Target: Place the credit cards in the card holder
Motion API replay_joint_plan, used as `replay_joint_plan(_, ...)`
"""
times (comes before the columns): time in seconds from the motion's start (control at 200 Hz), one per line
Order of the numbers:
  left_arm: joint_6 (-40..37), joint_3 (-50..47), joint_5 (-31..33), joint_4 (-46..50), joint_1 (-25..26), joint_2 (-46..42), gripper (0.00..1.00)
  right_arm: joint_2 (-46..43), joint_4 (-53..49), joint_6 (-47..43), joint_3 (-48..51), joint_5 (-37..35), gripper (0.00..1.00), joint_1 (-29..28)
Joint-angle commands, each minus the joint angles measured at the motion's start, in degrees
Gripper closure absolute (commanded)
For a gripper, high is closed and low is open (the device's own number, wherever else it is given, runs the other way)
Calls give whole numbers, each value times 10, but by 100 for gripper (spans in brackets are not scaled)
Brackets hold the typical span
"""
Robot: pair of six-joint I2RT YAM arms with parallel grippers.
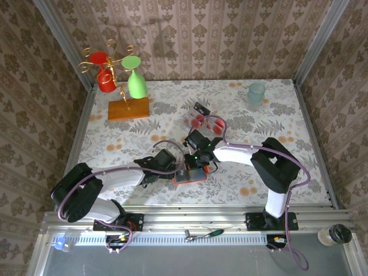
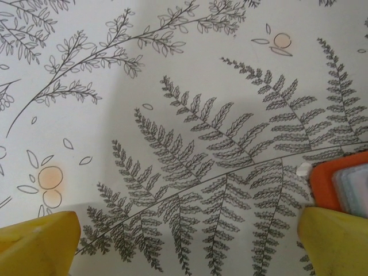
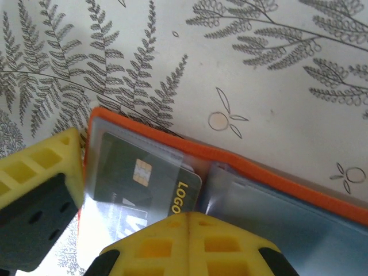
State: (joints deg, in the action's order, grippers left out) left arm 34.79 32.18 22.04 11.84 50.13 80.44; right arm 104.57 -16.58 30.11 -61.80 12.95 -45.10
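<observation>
Near the front edge of the fern-printed tablecloth (image 1: 259,172) we see the open orange-red folding card holder (image 3: 241,158) lying flat between both arms, its long axis running arm to arm. The clear plastic containers with red things in them lie well behind it, nearer the right arm, with open cloth between. The left gripper (image 2: 190,238) is spread wide, one fingertip against the holder's corner. The right gripper (image 3: 190,227) is pressed together over a dark chip card (image 3: 144,178) half under the clear sleeve

card holder (image 2: 321,187) cut off at rt edge; card (image 3: 132,172) half-hidden

Open tablecloth (image 2: 172,69) left of card holder (image 2: 322,187).
</observation>
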Motion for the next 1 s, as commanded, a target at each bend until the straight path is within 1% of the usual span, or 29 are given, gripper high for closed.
replay_joint_plan(0.0,-15,2,-18,-8,-5,25,0,18,-11,-8,-16,15,96,-7)
replay_joint_plan(0.225,-16,-1,-19,-12,-5,25,0,27,-7,-3,-24,28,97,-8)
replay_joint_plan(0.375,-12,2,-18,1,-5,3,0,9,-10,-1,-21,26,97,-8)
replay_joint_plan(0.555,-6,-7,-18,25,-5,-39,0,-29,-11,3,3,14,96,-8)
replay_joint_plan(0.705,2,-20,-22,41,-5,-62,0,-51,-1,10,31,17,96,-8)
replay_joint_plan(0.995,25,-39,-25,52,4,-71,0,-57,22,24,64,27,96,-19)
